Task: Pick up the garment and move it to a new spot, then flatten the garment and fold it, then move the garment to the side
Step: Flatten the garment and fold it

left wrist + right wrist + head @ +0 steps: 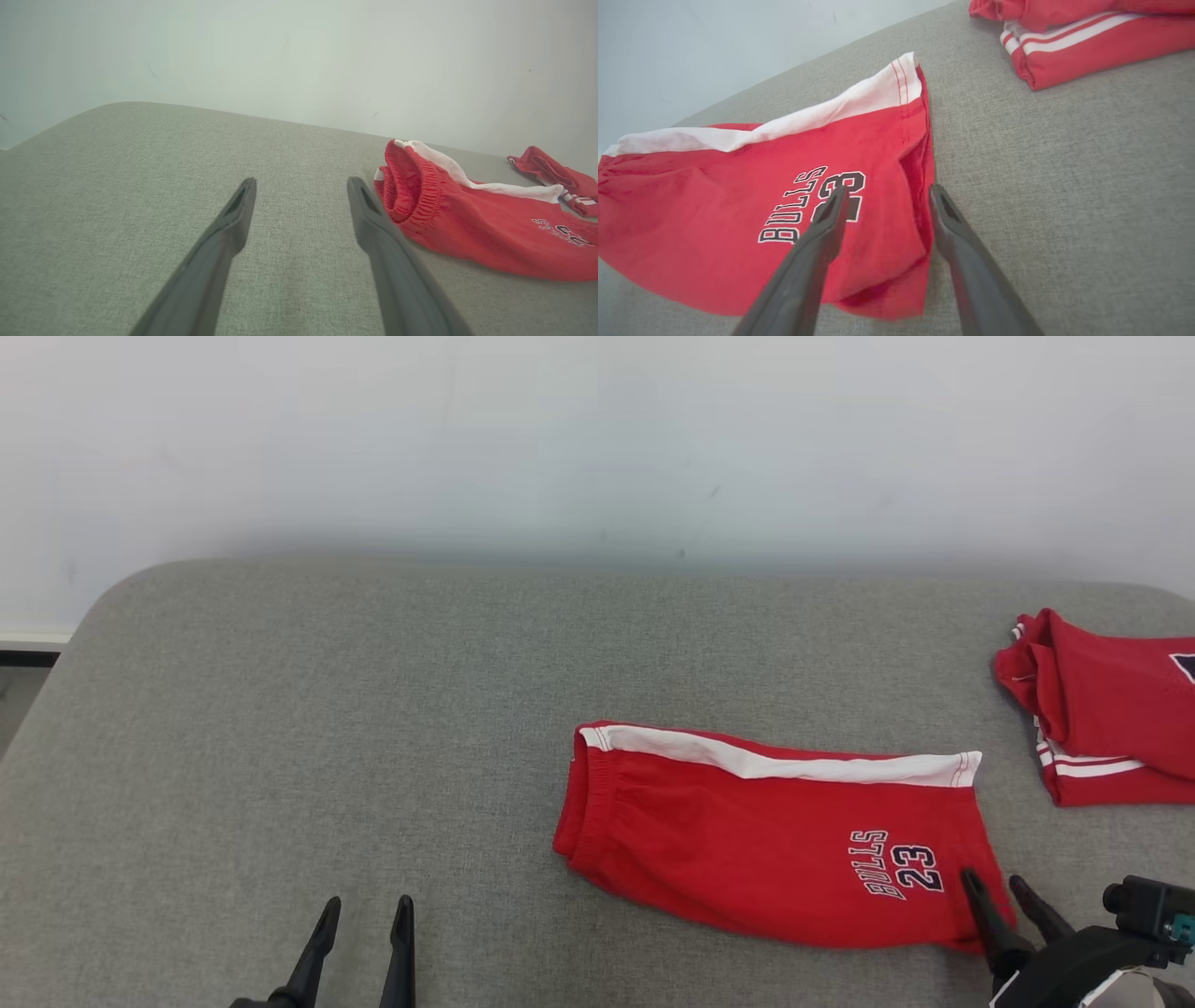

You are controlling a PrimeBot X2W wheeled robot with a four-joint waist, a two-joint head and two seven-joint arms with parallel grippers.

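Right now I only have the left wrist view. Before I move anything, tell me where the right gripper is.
Observer: The right gripper is at the leg-hem end of the red shorts, beside the printed number.
Operator: Report its jaws.
Observer: They are open. In the right wrist view one finger is over the cloth and the other is at the hem edge, with nothing pinched between them.
Operator: Say what lies past that hem.
Observer: A bare strip of grey cushion separates the shorts from a second red garment, which is folded and not touching them.
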